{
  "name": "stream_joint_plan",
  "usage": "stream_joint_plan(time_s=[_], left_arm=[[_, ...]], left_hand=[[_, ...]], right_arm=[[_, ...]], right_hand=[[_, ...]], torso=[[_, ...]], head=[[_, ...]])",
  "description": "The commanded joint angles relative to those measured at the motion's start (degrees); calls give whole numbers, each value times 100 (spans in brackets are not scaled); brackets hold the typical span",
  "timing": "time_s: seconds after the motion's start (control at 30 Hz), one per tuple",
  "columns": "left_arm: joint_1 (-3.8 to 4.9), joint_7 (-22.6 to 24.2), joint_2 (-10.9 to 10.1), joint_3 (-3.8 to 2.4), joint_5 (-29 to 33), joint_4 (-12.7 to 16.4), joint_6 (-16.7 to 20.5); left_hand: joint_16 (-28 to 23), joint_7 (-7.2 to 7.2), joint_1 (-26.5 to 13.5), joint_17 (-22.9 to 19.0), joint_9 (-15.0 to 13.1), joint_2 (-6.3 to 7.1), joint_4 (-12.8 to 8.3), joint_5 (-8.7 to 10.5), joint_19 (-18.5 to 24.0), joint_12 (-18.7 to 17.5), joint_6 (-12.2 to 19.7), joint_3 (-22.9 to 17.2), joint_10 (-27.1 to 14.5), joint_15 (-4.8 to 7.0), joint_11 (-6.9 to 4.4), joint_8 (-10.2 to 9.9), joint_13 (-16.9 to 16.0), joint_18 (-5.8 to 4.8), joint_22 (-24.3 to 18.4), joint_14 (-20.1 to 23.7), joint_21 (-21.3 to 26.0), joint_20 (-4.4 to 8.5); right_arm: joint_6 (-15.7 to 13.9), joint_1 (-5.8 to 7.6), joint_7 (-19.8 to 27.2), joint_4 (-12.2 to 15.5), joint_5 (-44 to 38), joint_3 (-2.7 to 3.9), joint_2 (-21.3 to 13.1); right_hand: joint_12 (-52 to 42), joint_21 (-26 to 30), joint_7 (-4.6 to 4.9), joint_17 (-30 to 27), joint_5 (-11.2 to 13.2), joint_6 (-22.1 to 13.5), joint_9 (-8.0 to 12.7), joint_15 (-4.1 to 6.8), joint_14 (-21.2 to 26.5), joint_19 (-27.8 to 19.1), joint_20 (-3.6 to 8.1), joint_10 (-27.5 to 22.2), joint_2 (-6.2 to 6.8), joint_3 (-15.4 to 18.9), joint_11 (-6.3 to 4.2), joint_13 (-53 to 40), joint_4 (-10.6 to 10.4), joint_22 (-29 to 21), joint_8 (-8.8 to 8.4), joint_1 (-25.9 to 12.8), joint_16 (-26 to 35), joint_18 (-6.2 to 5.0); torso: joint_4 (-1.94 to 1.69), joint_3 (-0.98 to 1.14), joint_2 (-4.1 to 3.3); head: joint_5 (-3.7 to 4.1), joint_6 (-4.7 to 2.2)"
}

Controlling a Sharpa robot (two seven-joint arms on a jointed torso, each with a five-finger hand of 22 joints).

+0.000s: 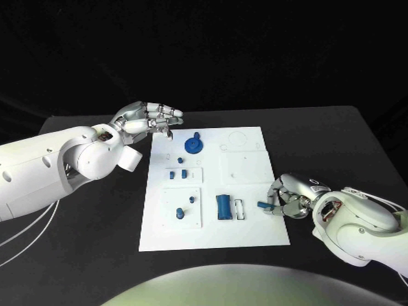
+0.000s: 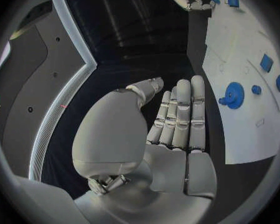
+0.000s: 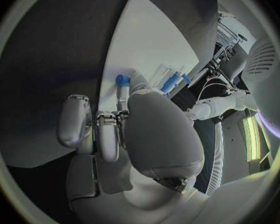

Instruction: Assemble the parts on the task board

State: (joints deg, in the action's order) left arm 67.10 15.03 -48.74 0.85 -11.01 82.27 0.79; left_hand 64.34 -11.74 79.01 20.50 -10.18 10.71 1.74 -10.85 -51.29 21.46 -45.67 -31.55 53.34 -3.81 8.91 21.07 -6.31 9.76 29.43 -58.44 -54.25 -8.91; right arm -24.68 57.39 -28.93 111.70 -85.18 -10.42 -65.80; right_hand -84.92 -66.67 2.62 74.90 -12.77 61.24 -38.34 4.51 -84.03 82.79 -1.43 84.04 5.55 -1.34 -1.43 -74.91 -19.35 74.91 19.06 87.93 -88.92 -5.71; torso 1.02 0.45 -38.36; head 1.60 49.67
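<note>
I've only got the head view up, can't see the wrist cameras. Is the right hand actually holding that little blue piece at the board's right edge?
Observer: Yes. In the right wrist view the right hand has its fingers closed on a small blue part at the edge of the task board.
Operator: And the left hand, anything in it?
Observer: No. The left wrist view shows the left hand with fingers straight and side by side, palm bare, over the black table beside the board.
Operator: What's closest to it on the board?
Observer: From that wrist, the blue gear sits on the board just past the fingertips, not touching them.
</note>
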Motion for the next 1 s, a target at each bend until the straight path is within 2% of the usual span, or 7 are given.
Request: stream_joint_plan(time_s=[0.03,0.07,0.17,0.2,0.3,0.67,1.0], left_arm=[[3,31,11,-3,1,12,-90],[3,31,12,-3,1,12,-90],[3,29,15,-3,1,12,-90],[3,29,16,-3,0,12,-90],[3,28,16,-3,0,13,-89],[3,22,13,-3,0,19,-92],[3,12,19,-3,-1,21,-109]], left_hand=[[-6,-126,-9,-5,-5,-28,13,-33,5,14,51,25,-55,-38,1,15,-5,85,-5,15,20,-47],[-6,-126,-9,-5,-5,-28,13,-33,5,14,51,25,-55,-38,1,15,-5,85,-5,15,20,-47],[-6,-126,-9,-5,-5,-28,13,-33,5,14,51,25,-55,-38,1,15,-5,85,-5,15,20,-47],[-6,-126,-9,-5,-5,-28,13,-33,5,14,51,25,-55,-38,1,15,-5,85,-5,15,20,-47],[-6,-126,-9,-5,-5,-28,13,-33,5,14,51,25,-55,-38,1,15,-5,85,-5,15,20,-47],[-4,-126,-3,-6,-6,-33,10,-34,4,23,52,20,-57,-37,0,22,-6,85,-6,15,20,-46],[-4,-126,-3,-6,-6,-33,10,-34,4,23,52,20,-57,-37,0,22,-6,85,-6,15,20,-46]], right_arm=[[164,-16,-195,54,461,-43,-2],[148,0,-192,80,525,-42,-6],[112,37,-186,138,653,-40,-11],[88,54,-183,167,709,-39,-12],[40,76,-177,209,798,-38,-9],[-150,102,-100,282,1183,-37,114],[-324,103,24,243,1471,-36,362]], right_hand=[[-15,-34,5,1231,-12,-5,846,53,-542,19,28,402,-238,-661,-13,-1196,279,453,28,143,-27,118],[-7,-29,11,1230,-9,-28,806,53,-542,21,26,401,-126,-920,-17,-1194,294,461,38,62,-27,118],[-11,-26,8,1225,-7,-39,759,50,-541,23,23,405,-20,-1216,-18,-1199,311,471,58,-36,-25,120],[-7,-9,10,1232,23,-81,573,48,-543,32,16,411,382,-2208,-10,-1206,415,503,147,-472,-26,121],[-6,-1,11,1233,33,-100,506,47,-543,36,16,412,467,-2492,-11,-1208,516,515,178,-671,-25,121],[-14,22,27,1236,56,-119,415,35,-544,42,7,419,576,-2833,4,-1219,563,531,202,-1213,-26,120],[-27,29,58,1251,92,-86,383,11,-547,53,-13,428,683,-2628,34,-1230,311,548,193,-1873,-30,122]], torso=[[-1,0,-4],[-3,-2,-3],[-4,-6,-3],[-5,-6,-4],[-5,-7,-2],[-5,-3,-6],[-7,4,-9]], head=[[12,-2],[14,-2],[18,0],[18,1],[17,2],[11,21],[10,30]])
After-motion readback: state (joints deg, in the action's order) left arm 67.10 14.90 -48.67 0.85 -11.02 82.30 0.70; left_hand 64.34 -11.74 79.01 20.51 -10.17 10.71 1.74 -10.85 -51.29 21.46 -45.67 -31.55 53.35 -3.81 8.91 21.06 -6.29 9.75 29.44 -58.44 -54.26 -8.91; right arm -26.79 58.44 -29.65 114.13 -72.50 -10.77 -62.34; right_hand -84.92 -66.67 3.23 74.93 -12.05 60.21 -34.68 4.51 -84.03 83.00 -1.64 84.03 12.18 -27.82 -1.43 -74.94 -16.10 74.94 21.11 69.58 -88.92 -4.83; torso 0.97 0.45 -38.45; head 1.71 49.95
